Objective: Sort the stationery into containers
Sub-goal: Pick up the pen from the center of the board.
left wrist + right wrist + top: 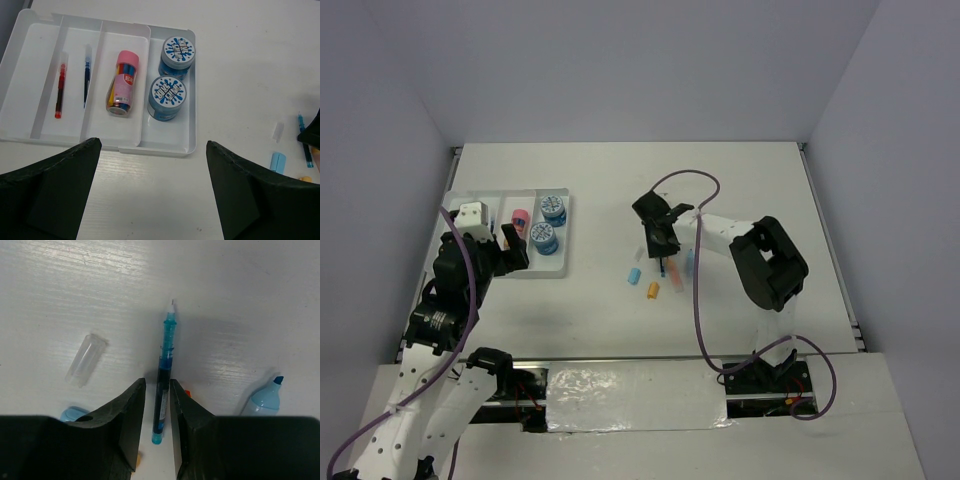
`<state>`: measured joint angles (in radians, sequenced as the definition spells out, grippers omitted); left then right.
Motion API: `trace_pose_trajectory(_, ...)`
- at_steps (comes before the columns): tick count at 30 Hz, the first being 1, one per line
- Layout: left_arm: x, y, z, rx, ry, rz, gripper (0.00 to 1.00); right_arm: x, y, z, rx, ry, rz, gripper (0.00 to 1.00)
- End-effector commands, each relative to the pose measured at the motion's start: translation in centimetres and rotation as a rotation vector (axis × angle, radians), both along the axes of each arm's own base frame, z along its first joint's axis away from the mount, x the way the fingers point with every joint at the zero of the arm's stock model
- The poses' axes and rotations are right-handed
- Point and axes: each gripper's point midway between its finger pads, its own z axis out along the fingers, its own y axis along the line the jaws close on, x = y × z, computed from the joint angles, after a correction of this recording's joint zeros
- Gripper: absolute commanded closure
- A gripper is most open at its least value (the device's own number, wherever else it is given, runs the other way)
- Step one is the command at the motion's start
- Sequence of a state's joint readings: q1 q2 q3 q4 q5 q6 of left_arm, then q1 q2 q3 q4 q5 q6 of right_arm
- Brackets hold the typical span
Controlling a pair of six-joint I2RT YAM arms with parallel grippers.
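Top external, nearest clutter: an orange piece (653, 290) and a light-blue piece (633, 273) are lying loose on the table (760, 180), just near of the right gripper (663, 245).
Blue pen (164, 375): lying flat mid-table, well right of the tray, its barrel running between the fingers.
Right gripper jaws: standing narrow around the pen; I cannot tell whether they are pinching it.
Risk at the pen: the grip is sitting toward one end, so the pen could pivot or slip; the clear cap (86, 360) could get knocked.
Left gripper (152, 150): hanging wide open, holding nothing, at the tray's near edge.
Tray (194, 100): sitting far left, two pens sharing one compartment.
Risk at the tray: the pen could land across a divider, or the arms could be crowding each other.
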<state>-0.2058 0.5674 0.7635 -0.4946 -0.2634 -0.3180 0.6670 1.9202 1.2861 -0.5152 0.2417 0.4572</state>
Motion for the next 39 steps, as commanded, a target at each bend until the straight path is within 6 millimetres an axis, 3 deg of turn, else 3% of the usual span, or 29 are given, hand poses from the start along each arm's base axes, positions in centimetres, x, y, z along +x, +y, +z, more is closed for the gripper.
trace_pose_trajectory(1, 0.5, -0.4, 1.5, -0.011, -0.054, -0.017, 0.01, 0.3, 0.4, -0.4, 0.029, -0.005, -0.020, 0.66)
trace_pose_trajectory(10, 0.7, -0.1, 0.9, 0.002, -0.024, 0.000, 0.01, -0.6, 0.6, -2.3, 0.044, 0.044, -0.025, 0.71)
trace_pose_trajectory(16, 1.2, -0.2, 0.4, -0.010, 0.019, 0.015, 0.01, -1.6, 0.8, -3.0, 0.057, 0.079, -0.007, 0.95)
trace_pose_trajectory(18, 1.7, -1.1, 0.6, -0.038, 0.042, -0.013, 0.01, -1.5, 1.1, -2.8, 0.088, 0.068, 0.004, 1.00)
trace_pose_trajectory(19, 2.0, -1.6, 1.2, -0.081, 0.041, -0.016, 0.01, -1.5, 2.1, -1.4, 0.144, 0.046, 0.030, 1.00)
trace_pose_trajectory(21, 3.1, -3.3, 0.5, -0.133, 0.086, -0.063, 0.01, -0.9, 2.6, 0.6, 0.182, 0.001, 0.041, 1.00)
trace_pose_trajectory(23, 4.7, -6.2, 0.2, -0.194, 0.126, -0.128, 0.01, 0.1, 2.8, 5.4, 0.229, -0.100, 0.040, 1.00)
trace_pose_trajectory(24, 5.0, -8.2, 0.1, -0.196, 0.137, -0.174, 0.01, -0.1, 2.1, 7.1, 0.219, -0.125, 0.029, 1.00)
trace_pose_trajectory(25, 5.9, -9.0, 0.3, -0.194, 0.125, -0.173, 0.01, 0.0, 1.6, 11.3, 0.261, -0.210, 0.022, 1.00)
trace_pose_trajectory(26, 7.0, -10.7, -0.5, -0.178, 0.165, -0.199, 0.01, -0.1, 0.5, 13.1, 0.259, -0.261, -0.001, 1.00)
trace_pose_trajectory(27, 7.1, -12.9, -0.9, -0.164, 0.187, -0.254, 0.01, -1.0, -0.5, 17.3, 0.308, -0.345, -0.008, 1.00)
trace_pose_trajectory(28, 8.0, -14.3, -0.1, -0.156, 0.175, -0.285, 0.01, -1.5, -1.3, 19.0, 0.322, -0.384, -0.014, 1.00)
trace_pose_trajectory(29, 8.9, -16.1, -2.2, -0.124, 0.238, -0.312, 0.01, -2.0, -2.5, 19.8, 0.309, -0.412, -0.023, 1.00)
trace_pose_trajectory(30, 9.0, -17.9, -2.9, -0.093, 0.260, -0.363, 0.01, -3.3, -3.9, 21.6, 0.319, -0.443, -0.033, 1.00)
trace_pose_trajectory(31, 10.0, -19.3, -2.3, -0.082, 0.256, -0.398, 0.02, -3.8, -5.1, 22.0, 0.305, -0.448, -0.046, 1.00)
trace_pose_trajectory(32, 10.6, -21.5, -5.3, -0.069, 0.343, -0.468, 0.03, -4.5, -6.3, 21.2, 0.271, -0.438, -0.058, 1.00)
trace_pose_trajectory(34, 11.9, -24.4, -7.5, -0.028, 0.413, -0.540, 0.08, -6.2, -9.0, 21.3, 0.264, -0.447, -0.095, 1.00)
trace_pose_trajectory(35, 12.0, -25.1, -8.6, 0.001, 0.450, -0.560, 0.10, -7.1, -9.9, 19.1, 0.246, -0.410, -0.101, 1.00)
trace_pose_trajectory(36, 12.0, -26.1, -9.3, 0.040, 0.466, -0.596, 0.12, -8.1, -10.6, 20.0, 0.284, -0.449, -0.103, 1.00)
trace_pose_trajectory(37, 12.9, -27.4, -10.5, 0.063, 0.489, -0.615, 0.15, -8.8, -11.3, 18.3, 0.280, -0.430, -0.107, 1.00)
trace_pose_trajectory(39, 12.5, -28.5, -12.2, 0.106, 0.549, -0.670, 0.25, -10.0, -11.5, 18.5, 0.331, -0.449, -0.087, 1.00)
